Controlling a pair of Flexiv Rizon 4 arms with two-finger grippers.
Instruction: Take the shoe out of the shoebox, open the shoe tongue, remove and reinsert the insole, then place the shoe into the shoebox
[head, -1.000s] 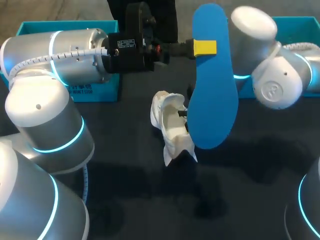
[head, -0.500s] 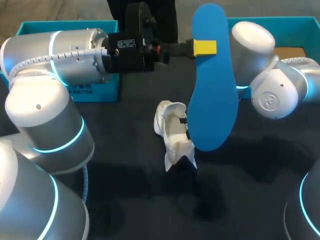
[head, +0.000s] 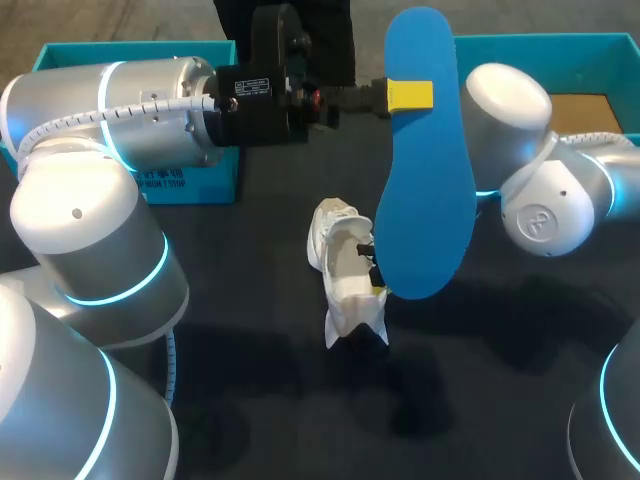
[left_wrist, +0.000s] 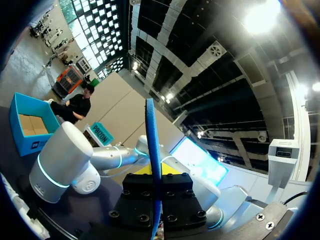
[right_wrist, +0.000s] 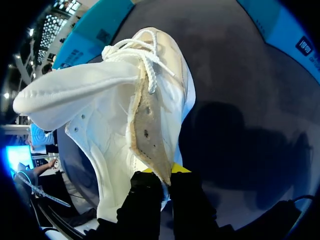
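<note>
Head view: right claw (right_wrist: 161, 172), clamped on white shoe (head: 345, 268), is lowering it toward table, below blue insole (head: 425, 200), which left claw (head: 408, 95) is pinching aloft, likely preparing reinsertion.

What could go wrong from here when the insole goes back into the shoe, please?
1. The left gripper pinches the blue insole near one end, so its long free part could bend or miss the opening.
2. The right gripper holds the white shoe only by a thin edge at its opening; pushing the insole in might twist the shoe or pull it loose.
</note>
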